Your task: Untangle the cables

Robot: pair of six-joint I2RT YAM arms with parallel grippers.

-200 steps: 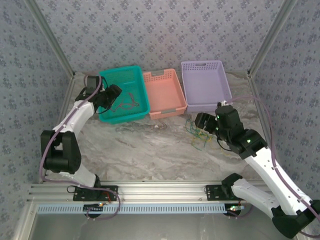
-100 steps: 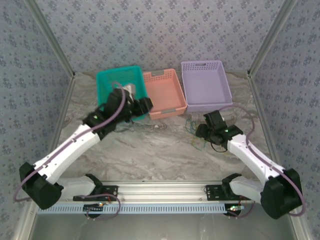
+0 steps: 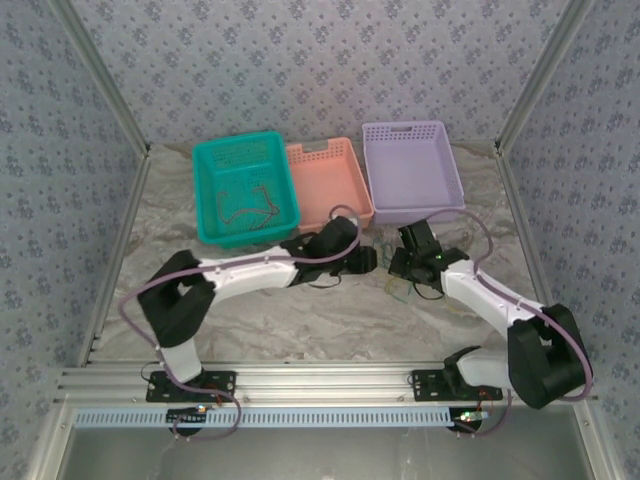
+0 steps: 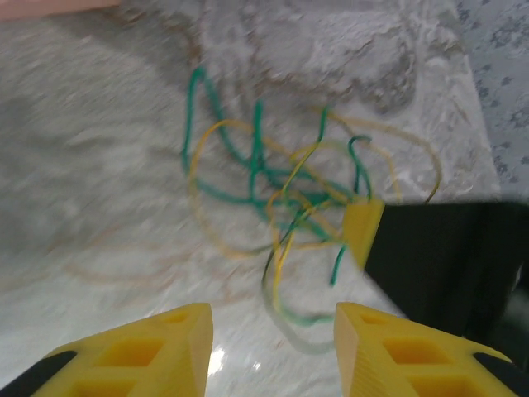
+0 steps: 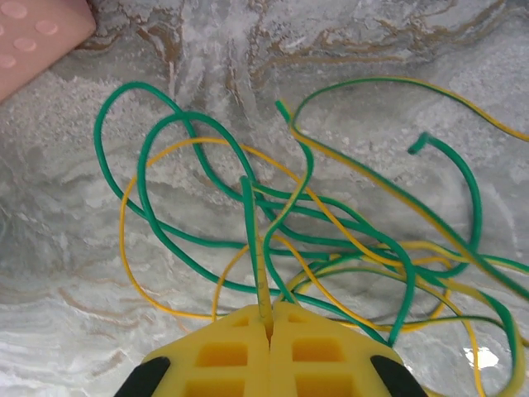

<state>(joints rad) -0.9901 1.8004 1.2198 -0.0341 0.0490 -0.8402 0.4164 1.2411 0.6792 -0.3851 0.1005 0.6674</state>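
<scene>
A tangle of green and yellow cables [image 5: 273, 215] lies on the marble table, just in front of the purple basket. My right gripper [image 5: 269, 308] is shut on one green-yellow strand of the tangle, at its near edge. In the top view the right gripper [image 3: 400, 266] sits on the cables [image 3: 394, 284]. My left gripper [image 3: 367, 261] is right beside it on the left. In the left wrist view the left gripper [image 4: 273, 331] is open low over the table. A loop of the cables [image 4: 281, 186] lies just ahead of its fingertips, with nothing gripped. Dark and tan cables [image 3: 246, 212] lie in the teal basket.
Three baskets stand in a row at the back: teal [image 3: 206, 165], pink [image 3: 322, 152] and purple [image 3: 408, 131]. The left arm [image 3: 250, 268] stretches across the middle of the table. The right gripper's yellow finger [image 4: 364, 231] and black body [image 4: 446, 265] stand close on the right of the left wrist view.
The left arm swung from the teal basket to the table's middle, beside the tangle, its jaws narrowing. The right gripper dropped onto the tangle and shut on a strand.
</scene>
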